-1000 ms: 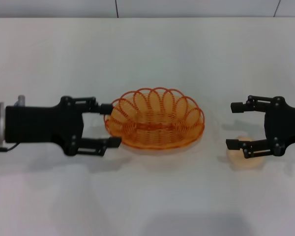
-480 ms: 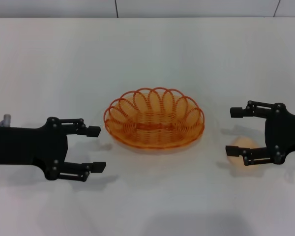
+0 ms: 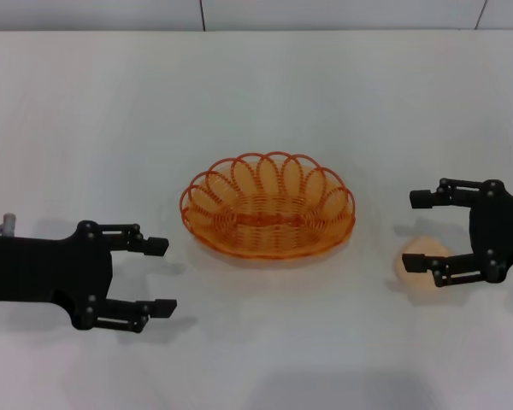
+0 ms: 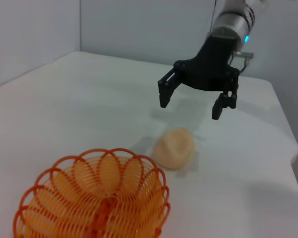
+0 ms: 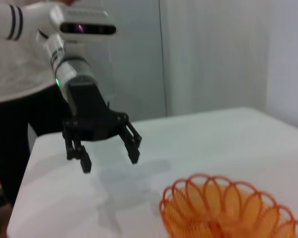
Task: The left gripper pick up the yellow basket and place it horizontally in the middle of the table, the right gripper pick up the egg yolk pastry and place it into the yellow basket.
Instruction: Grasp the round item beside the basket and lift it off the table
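The left gripper (image 3: pixel 159 276) hovered nearest, at about eight o'clock from the yellow basket (image 3: pixel 268 216), its fingers spread wide and holding nothing, clear of the rim. At the basket's four o'clock the right gripper (image 3: pixel 418 232) hung with jaws apart over the egg yolk pastry (image 3: pixel 425 262), which lay on the table (image 3: pixel 265 94) unclamped. The basket sat upright mid-table, lengthwise across, the pastry outside it.
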You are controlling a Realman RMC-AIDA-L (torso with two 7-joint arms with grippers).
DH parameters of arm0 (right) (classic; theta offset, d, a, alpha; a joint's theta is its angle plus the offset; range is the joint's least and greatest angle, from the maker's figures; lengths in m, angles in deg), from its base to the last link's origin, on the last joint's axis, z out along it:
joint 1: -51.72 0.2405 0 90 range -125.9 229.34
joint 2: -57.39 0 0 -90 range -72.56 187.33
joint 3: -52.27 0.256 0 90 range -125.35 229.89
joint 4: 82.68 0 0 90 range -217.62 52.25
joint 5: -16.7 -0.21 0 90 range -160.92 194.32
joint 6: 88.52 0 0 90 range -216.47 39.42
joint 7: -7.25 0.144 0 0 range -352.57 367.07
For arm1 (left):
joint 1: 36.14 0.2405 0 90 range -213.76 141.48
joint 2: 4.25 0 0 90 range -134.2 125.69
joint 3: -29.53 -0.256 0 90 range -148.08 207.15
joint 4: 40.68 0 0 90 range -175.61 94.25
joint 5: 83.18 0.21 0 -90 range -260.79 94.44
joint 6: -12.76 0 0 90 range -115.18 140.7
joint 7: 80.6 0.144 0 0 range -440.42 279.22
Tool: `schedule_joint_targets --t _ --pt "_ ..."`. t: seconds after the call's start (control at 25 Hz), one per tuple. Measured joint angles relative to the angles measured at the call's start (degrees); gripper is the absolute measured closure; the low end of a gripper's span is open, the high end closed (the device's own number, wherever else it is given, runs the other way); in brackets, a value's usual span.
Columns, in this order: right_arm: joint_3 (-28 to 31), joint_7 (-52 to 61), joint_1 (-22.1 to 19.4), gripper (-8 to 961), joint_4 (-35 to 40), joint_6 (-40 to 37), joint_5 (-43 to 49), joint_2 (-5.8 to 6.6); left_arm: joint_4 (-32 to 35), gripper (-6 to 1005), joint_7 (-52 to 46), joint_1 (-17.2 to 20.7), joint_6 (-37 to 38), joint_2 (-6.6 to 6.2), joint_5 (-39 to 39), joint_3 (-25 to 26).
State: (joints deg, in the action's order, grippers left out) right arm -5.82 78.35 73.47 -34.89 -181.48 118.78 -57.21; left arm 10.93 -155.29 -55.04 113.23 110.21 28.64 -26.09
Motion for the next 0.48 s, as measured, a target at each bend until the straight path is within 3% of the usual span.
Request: schedule_joint_targets --t 0.24,0.48 --pt "-0.45 12.87 1.35 100 9.94 -0.51 10.2 0.27 -0.02 222 0.03 0.42 -0.11 0.03 0.5 0.02" --pt "-0.53 24.73 5.19 100 14.83 -0.56 22.0 -0.25 -0.14 223 0.63 0.74 -0.21 0.48 2.16 3.14"
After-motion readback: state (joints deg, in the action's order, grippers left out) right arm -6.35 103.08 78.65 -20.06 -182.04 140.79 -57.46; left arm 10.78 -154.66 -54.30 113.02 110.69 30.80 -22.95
